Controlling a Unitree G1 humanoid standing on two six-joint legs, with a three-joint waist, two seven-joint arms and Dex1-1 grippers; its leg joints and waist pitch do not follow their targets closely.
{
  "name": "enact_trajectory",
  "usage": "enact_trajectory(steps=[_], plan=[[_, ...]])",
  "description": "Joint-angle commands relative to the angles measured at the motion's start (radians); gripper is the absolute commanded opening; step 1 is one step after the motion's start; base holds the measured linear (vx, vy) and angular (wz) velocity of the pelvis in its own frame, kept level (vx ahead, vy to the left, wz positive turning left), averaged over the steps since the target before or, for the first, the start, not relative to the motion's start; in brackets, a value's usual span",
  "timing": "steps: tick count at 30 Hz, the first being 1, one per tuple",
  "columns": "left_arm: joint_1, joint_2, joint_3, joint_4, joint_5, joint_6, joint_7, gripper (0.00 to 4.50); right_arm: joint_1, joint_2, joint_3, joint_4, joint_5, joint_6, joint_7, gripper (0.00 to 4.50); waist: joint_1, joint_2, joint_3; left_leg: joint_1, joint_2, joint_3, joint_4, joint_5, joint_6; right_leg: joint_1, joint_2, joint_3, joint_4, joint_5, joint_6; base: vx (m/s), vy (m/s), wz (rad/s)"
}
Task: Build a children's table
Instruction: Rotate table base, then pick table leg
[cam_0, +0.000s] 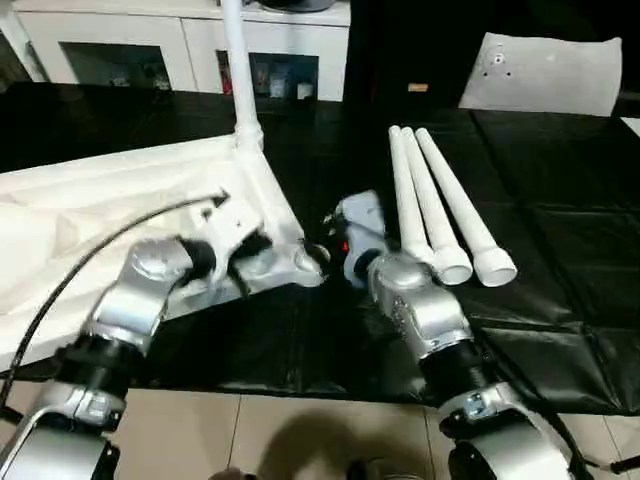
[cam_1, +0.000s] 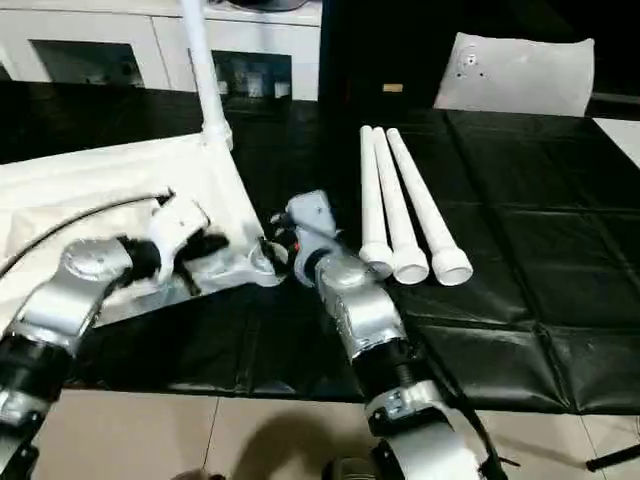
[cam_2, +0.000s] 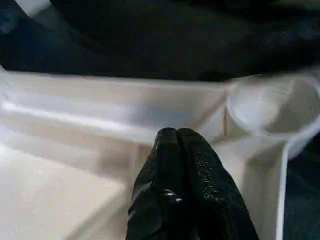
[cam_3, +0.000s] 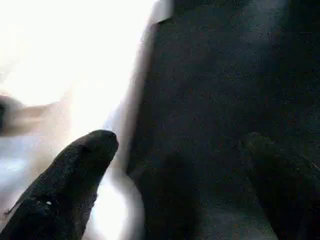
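The white table top (cam_0: 110, 200) lies upside down on the left of the black mat, ribs up. One white leg (cam_0: 236, 60) stands upright in its far right corner socket. Three more legs (cam_0: 432, 205) lie side by side to the right. My left gripper (cam_0: 255, 245) hovers over the ribs by the near right corner, its fingers (cam_2: 176, 137) pressed together with nothing between them, beside the empty round socket (cam_2: 270, 107). My right gripper (cam_0: 318, 250) sits just right of that corner, and its fingers (cam_3: 95, 150) stand apart over the mat, at the table's edge.
A black mat (cam_0: 560, 250) covers the work surface, ending at tiled floor (cam_0: 280, 430) near me. White cabinets (cam_0: 180, 40) line the back. A white panel (cam_0: 545, 75) leans at the back right. A black cable (cam_0: 90, 250) runs along my left forearm.
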Motion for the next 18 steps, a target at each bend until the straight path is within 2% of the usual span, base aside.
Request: enact_trajectory(steps=[1,2,3,4,5,8,10,11,12,13,14,16,18], plan=[[-0.007,-0.016,0.036,-0.016,-0.042,-0.013,-0.008,0.02,-0.044,-0.022,-0.023,-0.021,-0.054,0.079,-0.069,4.5,0.003,0.019,-0.088,0.012,0.023,-0.003,-0.062,-0.065,-0.017,0.066,-0.05,0.033,-0.045,0.002,-0.25,0.0,0.0,0.0],[0.008,-0.019,0.053,-0.055,-0.083,0.009,-0.041,0.21,-0.079,-0.04,-0.029,-0.01,-0.065,0.143,-0.083,4.5,0.006,0.018,-0.088,0.012,0.023,-0.002,-0.061,-0.076,-0.021,0.066,-0.052,0.034,-0.045,-0.006,-0.249,0.0,0.0,0.0],[0.015,-0.019,0.056,-0.071,-0.09,0.019,-0.041,0.34,-0.092,-0.043,-0.043,0.001,-0.046,0.158,-0.071,4.5,0.009,0.018,-0.088,0.012,0.023,-0.001,-0.062,-0.084,-0.022,0.066,-0.052,0.034,-0.047,-0.017,-0.246,0.0,0.0,0.0],[0.034,-0.018,0.063,-0.112,-0.103,0.04,-0.032,0.34,-0.126,-0.05,-0.088,0.032,0.024,0.189,-0.029,4.5,0.008,0.026,-0.086,0.013,0.025,-0.001,-0.062,-0.11,-0.027,0.065,-0.054,0.035,-0.047,-0.025,-0.242,0.0,0.0,0.0],[0.047,-0.018,0.068,-0.14,-0.114,0.062,-0.029,0.34,-0.141,-0.056,-0.104,0.049,0.037,0.178,-0.033,4.5,0.01,0.025,-0.089,0.014,0.029,-0.002,-0.062,-0.121,-0.024,0.066,-0.057,0.035,-0.044,-0.021,-0.243,0.0,0.0,0.0],[0.088,-0.011,0.069,-0.226,-0.133,0.115,-0.032,0.52,-0.195,-0.09,-0.113,0.135,0.029,0.141,-0.06,4.5,0.01,0.025,-0.084,0.011,0.026,0.0,-0.061,-0.123,-0.03,0.063,-0.054,0.033,-0.047,-0.028,-0.249,0.0,0.0,0.0],[0.136,-0.006,0.069,-0.339,-0.171,0.184,-0.048,0.78,-0.268,-0.114,-0.144,0.267,0.039,0.122,-0.074,4.5,0.008,0.018,-0.081,0.011,0.026,0.001,-0.062,-0.133,-0.029,0.061,-0.053,0.033,-0.049,-0.048,-0.249,0.0,0.0,0.0],[0.149,-0.002,0.066,-0.37,-0.178,0.199,-0.053,0.82,-0.287,-0.12,-0.152,0.3,0.041,0.121,-0.075,4.5,0.007,0.021,-0.081,0.011,0.028,-0.001,-0.061,-0.145,-0.031,0.061,-0.055,0.032,-0.047,-0.065,-0.253,0.0,0.0,0.0],[0.168,0.008,0.059,-0.421,-0.192,0.224,-0.065,0.89,-0.317,-0.129,-0.168,0.351,0.039,0.117,-0.088,4.5,0.007,0.017,-0.079,0.011,0.028,0.001,-0.061,-0.148,-0.029,0.058,-0.053,0.032,-0.05,-0.072,-0.25,0.0,0.0,0.0],[0.168,0.008,0.059,-0.421,-0.192,0.224,-0.065,0.89,-0.317,-0.129,-0.168,0.351,0.039,0.117,-0.088,4.5,0.007,0.018,-0.078,0.01,0.026,0.001,-0.06,-0.148,-0.027,0.059,-0.052,0.032,-0.048,-0.077,-0.249,0.0,0.0,0.0],[0.185,0.018,0.056,-0.474,-0.202,0.259,-0.065,1.14,-0.351,-0.142,-0.18,0.412,0.032,0.118,-0.095,4.5,0.007,0.018,-0.077,0.01,0.028,0.002,-0.06,-0.154,-0.026,0.057,-0.053,0.032,-0.047,-0.084,-0.246,0.0,0.0,0.0],[0.195,0.023,0.055,-0.516,-0.214,0.293,-0.06,1.25,-0.375,-0.152,-0.186,0.462,0.033,0.11,-0.096,4.5,0.007,0.014,-0.073,0.009,0.025,0.002,-0.061,-0.157,-0.02,0.056,-0.049,0.031,-0.05,-0.096,-0.238,0.0,0.0,0.0],[0.203,0.027,0.054,-0.553,-0.227,0.324,-0.056,1.34,-0.397,-0.162,-0.185,0.516,0.034,0.096,-0.092,4.5,0.006,0.015,-0.072,0.009,0.026,0.002,-0.06,-0.164,-0.02,0.054,-0.051,0.031,-0.05,-0.114,-0.237,0.0,0.0,0.0]])
